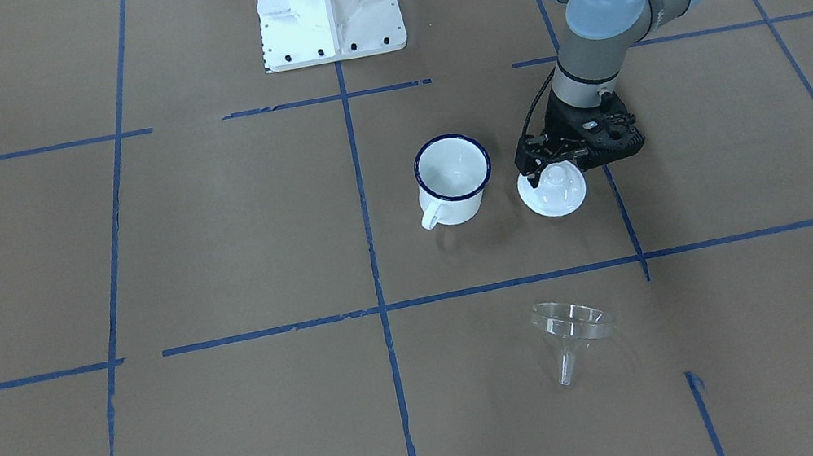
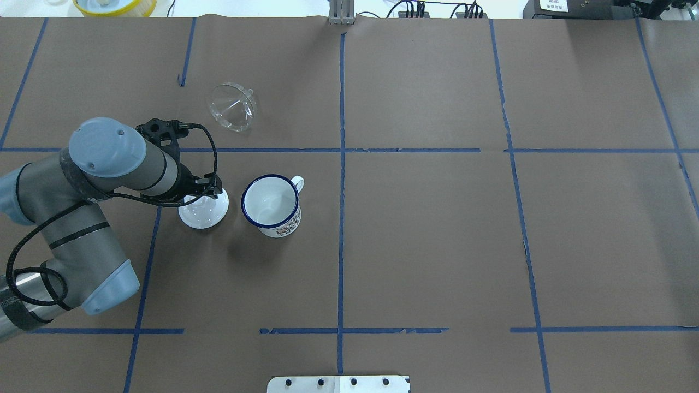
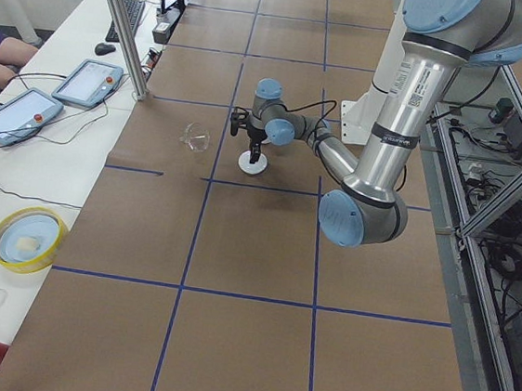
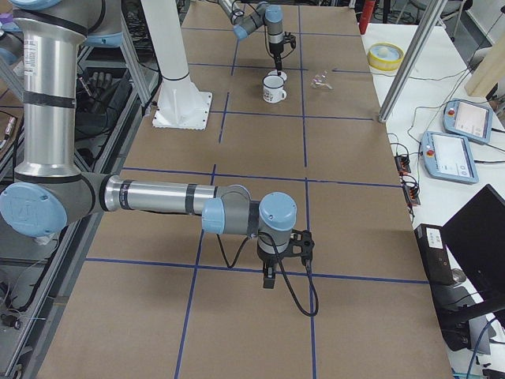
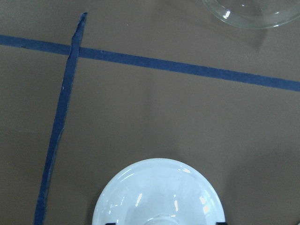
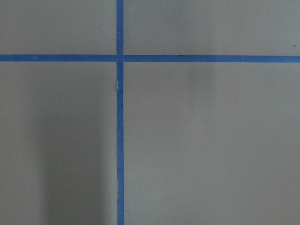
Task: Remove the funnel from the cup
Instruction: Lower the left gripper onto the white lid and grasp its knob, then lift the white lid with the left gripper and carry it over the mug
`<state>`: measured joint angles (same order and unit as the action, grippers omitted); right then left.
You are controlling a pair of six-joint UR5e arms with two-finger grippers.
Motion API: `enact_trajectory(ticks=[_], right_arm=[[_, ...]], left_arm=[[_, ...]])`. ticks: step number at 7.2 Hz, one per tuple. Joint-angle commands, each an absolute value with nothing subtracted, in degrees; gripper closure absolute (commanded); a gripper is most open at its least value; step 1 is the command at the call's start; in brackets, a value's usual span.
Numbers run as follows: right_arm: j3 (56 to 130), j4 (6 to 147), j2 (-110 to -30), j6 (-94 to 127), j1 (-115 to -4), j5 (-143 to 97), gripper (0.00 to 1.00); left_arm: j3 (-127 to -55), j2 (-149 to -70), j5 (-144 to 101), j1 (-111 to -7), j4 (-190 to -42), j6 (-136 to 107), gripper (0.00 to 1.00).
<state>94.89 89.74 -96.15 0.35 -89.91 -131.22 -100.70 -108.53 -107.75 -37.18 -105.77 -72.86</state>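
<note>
The clear funnel (image 1: 570, 324) lies on its side on the brown table, apart from the cup, also in the overhead view (image 2: 232, 106); its rim shows at the top of the left wrist view (image 5: 253, 11). The white mug with a blue rim (image 1: 454, 179) stands upright and empty (image 2: 271, 204). My left gripper (image 1: 549, 167) hangs over a round white knobbed lid (image 1: 553, 191) beside the mug; its jaws stand wide apart around the knob. My right gripper (image 4: 269, 276) hovers over bare table far from these things; it is open.
The white robot base (image 1: 327, 2) stands at the table's robot side. A yellow-rimmed dish (image 2: 114, 5) sits off the far left corner. Two tablets (image 4: 461, 142) and a metal post (image 4: 410, 63) are on the operators' side.
</note>
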Motion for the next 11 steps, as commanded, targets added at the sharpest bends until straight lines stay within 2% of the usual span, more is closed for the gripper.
enact_trajectory(ticks=[1,2,3,4,5,7,9,11], right_arm=[[94.92,89.74,-96.15,0.35,-89.91,-131.22,0.0],[94.92,89.74,-96.15,0.35,-89.91,-131.22,0.0],[94.92,89.74,-96.15,0.35,-89.91,-131.22,0.0],[94.83,89.74,-96.15,0.35,-89.91,-131.22,0.0],[94.92,89.74,-96.15,0.35,-89.91,-131.22,0.0],[94.92,89.74,-96.15,0.35,-89.91,-131.22,0.0],[94.92,89.74,-96.15,0.35,-89.91,-131.22,0.0],[94.92,89.74,-96.15,0.35,-89.91,-131.22,0.0]], left_arm=[[-100.72,-108.54,-107.75,-37.18,-105.82,-72.86,0.45],[-100.81,-108.54,-107.75,-37.26,-105.73,-72.86,0.53],[-100.81,-108.54,-107.75,-37.35,-105.73,-72.95,0.7],[-101.42,-108.46,-107.75,-37.61,-105.65,-72.95,0.94],[-102.38,-108.46,-107.75,-38.31,-104.95,-72.95,1.0],[-108.16,-108.28,-111.78,-42.52,-99.1,-72.43,1.0],[-117.81,-108.98,-112.41,-46.74,-86.63,-72.25,1.0],[-118.57,-118.25,-114.34,-47.2,-75.03,-72.68,1.0]])
